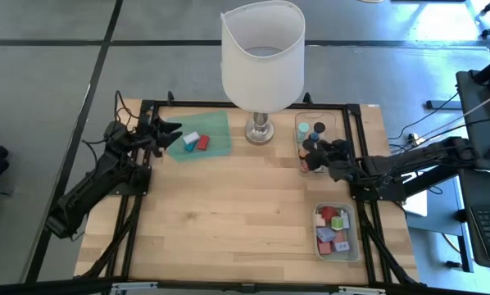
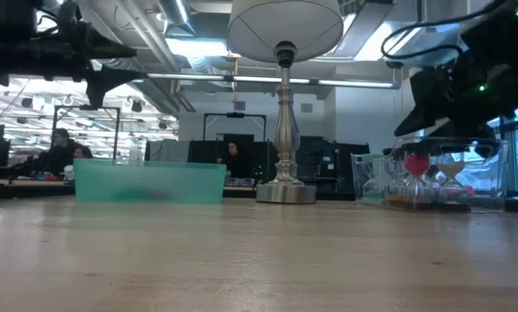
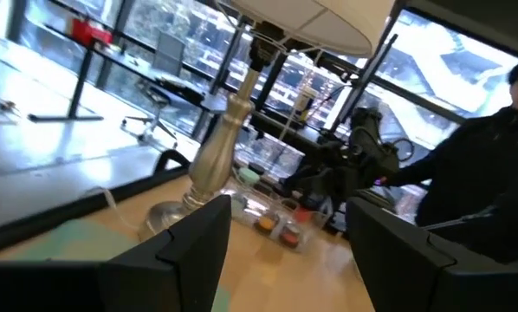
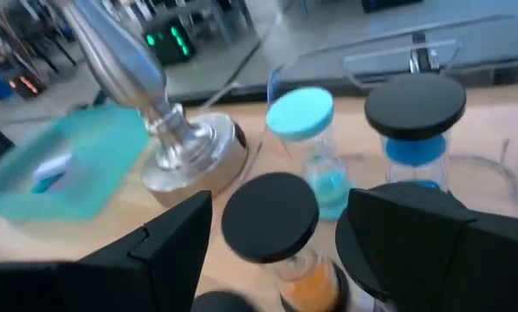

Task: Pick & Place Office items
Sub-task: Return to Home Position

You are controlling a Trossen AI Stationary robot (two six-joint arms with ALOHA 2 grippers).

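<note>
My right gripper [image 1: 314, 156] hangs open over the clear tray [image 1: 298, 123] at the table's far right. Short cylinders with coloured sand stand upright in that tray. A dark-capped one with orange sand [image 4: 269, 217] stands between my fingers, with a gap on each side. A teal-capped one [image 4: 301, 113] and a dark-capped blue one [image 4: 415, 104] stand beyond it. My left gripper [image 1: 170, 133] is open and level at the left edge of the green tray [image 1: 216, 123], above the table, with nothing between its fingers [image 3: 190, 238]. A white-blue block [image 1: 192, 138] and a red block [image 1: 202, 142] lie in the green tray.
A tall lamp with a white shade [image 1: 261, 53] stands on its metal foot [image 1: 260, 131] between the green tray and the clear tray. A second clear tray [image 1: 356, 238] with several coloured blocks sits at the near right. The wooden middle of the table [image 1: 229, 205] is bare.
</note>
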